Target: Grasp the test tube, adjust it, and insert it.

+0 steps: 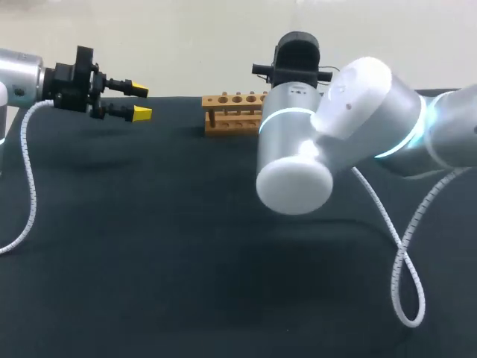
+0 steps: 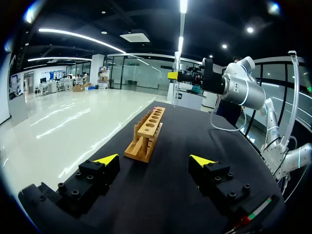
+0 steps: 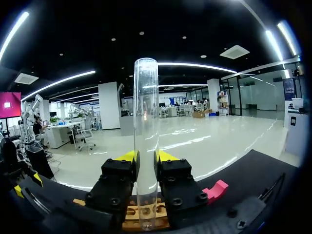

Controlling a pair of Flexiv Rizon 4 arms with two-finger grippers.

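Left arm: the left arm (image 1: 19,78) comes in over the table's far left corner, held level and well above the top, wrist aimed along the far edge toward the middle.
Left gripper: the left gripper (image 1: 141,102) has its yellow tips spread wide with nothing between them; it hangs in open air.
Right arm: the right arm (image 1: 350,112) sweeps in from the right edge, its big elbow joint bulging over the middle of the table (image 1: 149,261), forearm running away toward the far edge.
Right gripper: the right gripper (image 3: 146,157) is clamped on the test tube (image 3: 146,97), one finger pressing each side.
Tube position: it is up in the air near the middle of the far edge, its lower end just over the wooden rack (image 1: 235,113).
Tube axis: from the right wrist it stands upright, long axis crosswise to the fingers, rising well above the tips and reaching below them.
Rack: it sits on the table by the far edge, its row of holes facing up, lengthwise ahead of the left gripper.
Hidden: from overhead, the right arm's own bulk covers its fingers, the tube and the rack's right end.
Hard to make out: the clear glass does not read from the left wrist, and I cannot tell which end is the open one.
Cut off: a white coiled cable (image 1: 406,253) loops down from the right arm, its upper end lost behind the arm.
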